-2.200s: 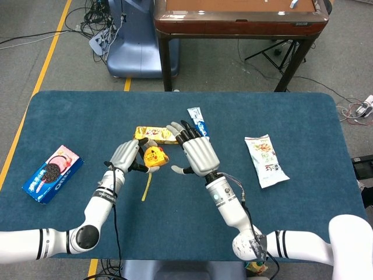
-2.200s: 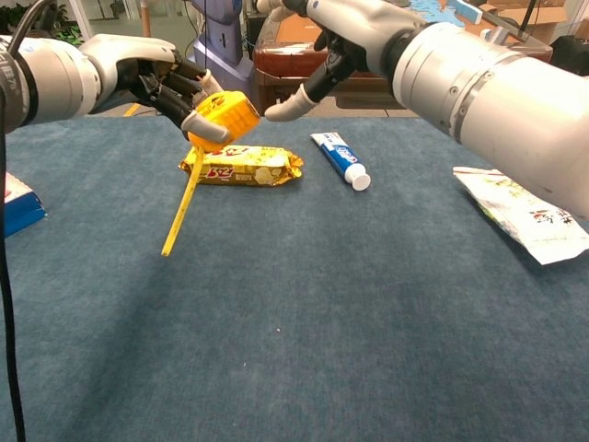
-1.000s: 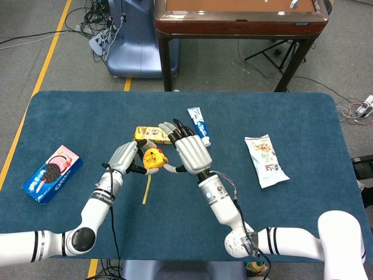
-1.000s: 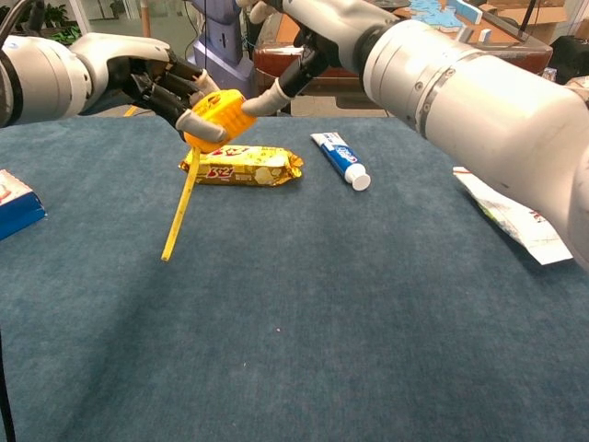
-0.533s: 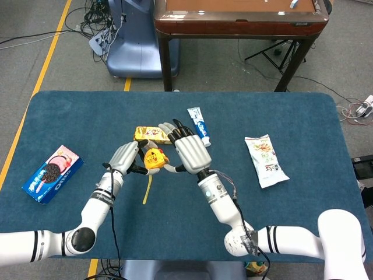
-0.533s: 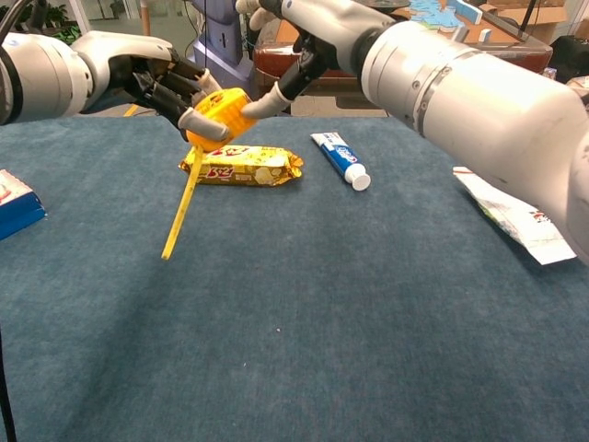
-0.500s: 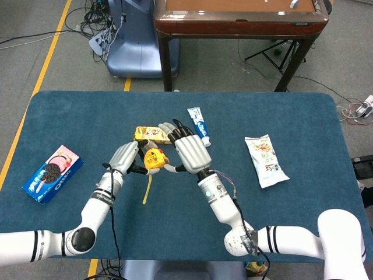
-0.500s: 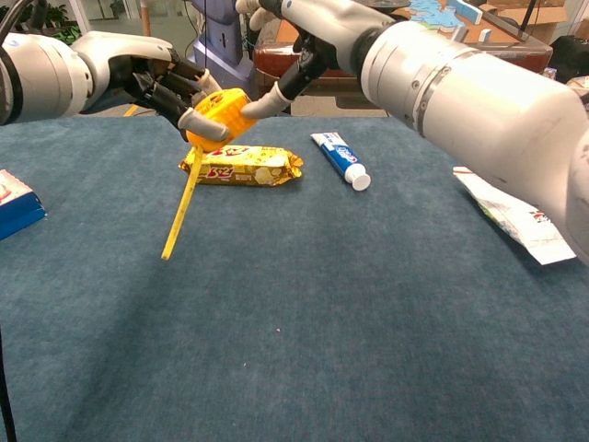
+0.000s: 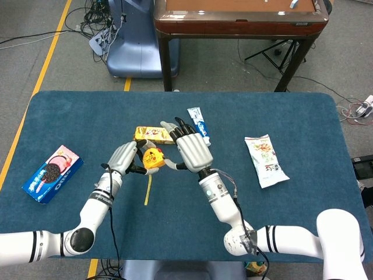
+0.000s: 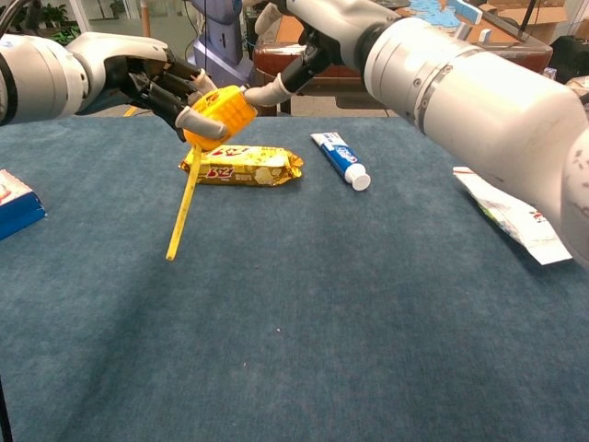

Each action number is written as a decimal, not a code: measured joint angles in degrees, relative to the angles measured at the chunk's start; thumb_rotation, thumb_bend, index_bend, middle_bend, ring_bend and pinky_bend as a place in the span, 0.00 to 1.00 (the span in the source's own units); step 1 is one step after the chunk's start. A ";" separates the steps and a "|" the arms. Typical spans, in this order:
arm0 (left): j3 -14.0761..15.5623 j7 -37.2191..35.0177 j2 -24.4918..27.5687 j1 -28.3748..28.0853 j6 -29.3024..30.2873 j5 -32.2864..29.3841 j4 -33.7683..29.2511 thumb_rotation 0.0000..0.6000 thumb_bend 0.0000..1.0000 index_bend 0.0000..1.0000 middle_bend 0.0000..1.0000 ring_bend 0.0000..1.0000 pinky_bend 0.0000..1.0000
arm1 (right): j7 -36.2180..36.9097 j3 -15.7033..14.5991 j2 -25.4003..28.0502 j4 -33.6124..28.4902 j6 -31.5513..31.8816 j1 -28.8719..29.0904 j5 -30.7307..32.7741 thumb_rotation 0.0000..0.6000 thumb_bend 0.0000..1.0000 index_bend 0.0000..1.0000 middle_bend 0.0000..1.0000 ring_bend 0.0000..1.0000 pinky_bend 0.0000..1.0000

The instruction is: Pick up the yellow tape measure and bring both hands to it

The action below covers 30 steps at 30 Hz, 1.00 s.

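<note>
Above blue felt tabletop (image 9: 291, 221), left hand (image 9: 124, 156) is gripping yellow tape measure (image 9: 153, 158); right hand (image 9: 191, 151), fingers spread, is touching it, possibly nudging it loose.

On the desk (image 9: 280, 116), the tape measure (image 9: 154, 158) sits at frame centre, above the surface, between the left hand (image 9: 124, 156) and right hand (image 9: 193, 151). A snack bar (image 9: 152, 135) lies just behind it, a tube (image 9: 199, 125) to its right, a packet (image 9: 266, 160) far right, a biscuit box (image 9: 52, 174) far left.
</note>
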 measured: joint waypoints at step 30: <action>0.20 -1.69 0.40 0.62 -0.60 1.08 0.91 1.00 0.20 0.51 0.57 0.51 0.23 | -0.14 0.57 -1.20 1.38 1.30 0.21 0.51 1.00 0.53 0.52 0.37 0.19 0.17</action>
